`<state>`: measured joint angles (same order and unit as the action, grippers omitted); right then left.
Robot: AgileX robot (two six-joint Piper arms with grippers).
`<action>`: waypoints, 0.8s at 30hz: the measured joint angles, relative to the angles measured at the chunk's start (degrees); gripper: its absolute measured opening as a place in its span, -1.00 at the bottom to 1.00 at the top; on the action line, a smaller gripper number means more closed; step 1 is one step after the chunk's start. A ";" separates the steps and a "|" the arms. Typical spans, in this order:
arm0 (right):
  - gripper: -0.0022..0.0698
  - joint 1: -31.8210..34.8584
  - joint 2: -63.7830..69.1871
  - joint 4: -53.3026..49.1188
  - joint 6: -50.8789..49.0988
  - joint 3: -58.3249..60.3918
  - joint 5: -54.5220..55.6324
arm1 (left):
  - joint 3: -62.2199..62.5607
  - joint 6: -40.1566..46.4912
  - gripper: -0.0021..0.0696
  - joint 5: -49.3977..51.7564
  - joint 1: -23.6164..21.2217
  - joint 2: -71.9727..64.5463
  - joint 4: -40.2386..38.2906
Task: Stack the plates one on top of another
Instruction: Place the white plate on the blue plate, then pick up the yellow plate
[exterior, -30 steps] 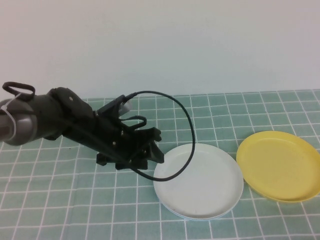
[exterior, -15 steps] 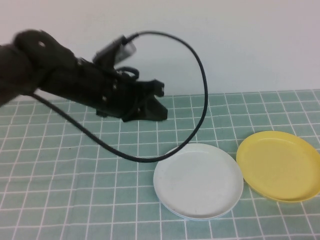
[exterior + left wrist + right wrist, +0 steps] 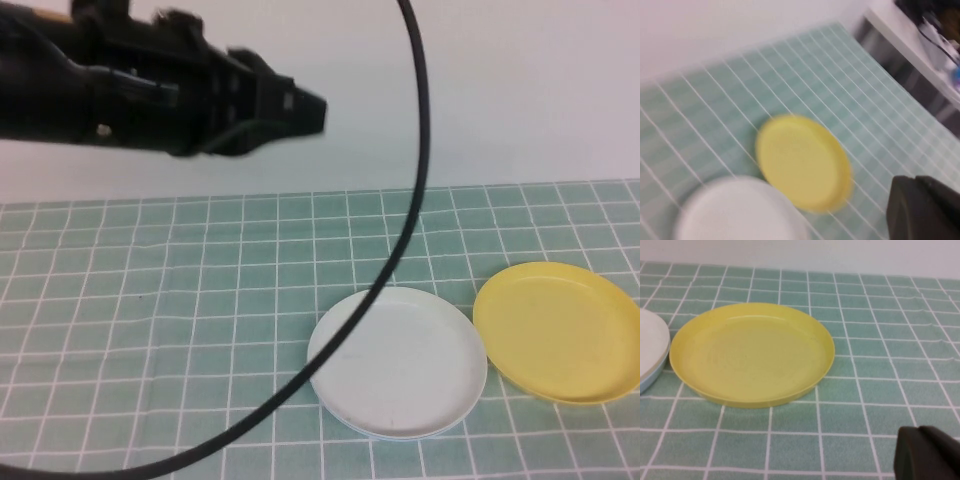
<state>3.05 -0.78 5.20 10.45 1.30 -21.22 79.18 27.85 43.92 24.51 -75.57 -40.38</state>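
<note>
Green gridded surface [image 3: 150,330], white wall behind. White plate [image 3: 398,362] atop light blue plate [image 3: 646,382] near the front edge; yellow plate [image 3: 560,330] just beside, toward the right edge. Left gripper [image 3: 305,110] raised high, fingers pressed together, empty. Right gripper [image 3: 927,456] nearer the yellow plate, fingers pressed together.

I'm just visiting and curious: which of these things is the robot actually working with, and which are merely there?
Part of the job:
- white plate, sitting on a light blue plate
- yellow plate, alone beside them
- left end effector, shut, empty, raised above the table
- right end effector, shut, near the yellow plate

Just there:
- black cable
- green checked mat
</note>
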 joint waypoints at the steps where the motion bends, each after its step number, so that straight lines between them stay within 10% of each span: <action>1: -0.95 0.00 0.00 0.00 0.00 0.00 0.00 | 0.00 1.39 -0.94 -2.06 -0.11 0.39 1.53; 10: -0.95 0.00 0.00 0.00 0.00 0.00 0.00 | -1.93 -5.11 -0.94 -13.63 -2.02 0.38 23.58; 24: -0.95 0.00 0.00 0.00 0.00 0.00 0.00 | -38.96 -5.76 -0.94 -35.65 -15.67 29.47 18.39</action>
<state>3.05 -0.78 5.20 10.45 1.30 -21.22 40.22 22.09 8.28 8.85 -46.10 -21.99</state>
